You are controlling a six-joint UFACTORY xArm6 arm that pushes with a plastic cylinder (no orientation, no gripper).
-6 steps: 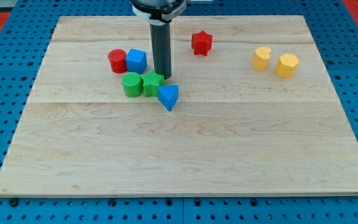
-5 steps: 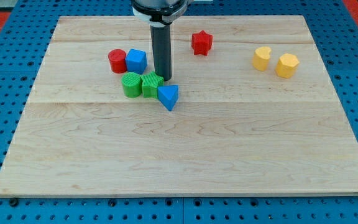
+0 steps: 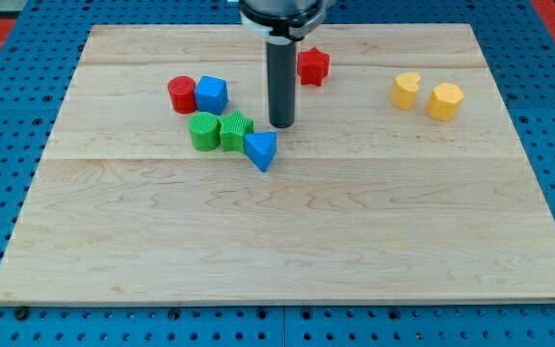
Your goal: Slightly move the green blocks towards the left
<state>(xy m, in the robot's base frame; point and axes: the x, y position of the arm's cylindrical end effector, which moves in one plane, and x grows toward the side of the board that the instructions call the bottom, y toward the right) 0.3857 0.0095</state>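
Note:
A green cylinder (image 3: 202, 131) and a green block of faceted shape (image 3: 235, 129) sit side by side, touching, left of the board's centre. A blue triangular block (image 3: 261, 149) touches the green faceted block on its lower right. My tip (image 3: 280, 125) is on the board just to the right of the green faceted block and above the blue triangle, apart from both by a small gap.
A red cylinder (image 3: 181, 94) and a blue block (image 3: 211, 93) sit together above the green blocks. A red star-shaped block (image 3: 313, 65) is right behind the rod. Two yellow blocks (image 3: 407, 90) (image 3: 444, 100) sit at the upper right. The wooden board (image 3: 287, 241) lies on a blue pegboard.
My tip has moved to the right, away from the green faceted block's upper right edge. The blocks have not visibly moved.

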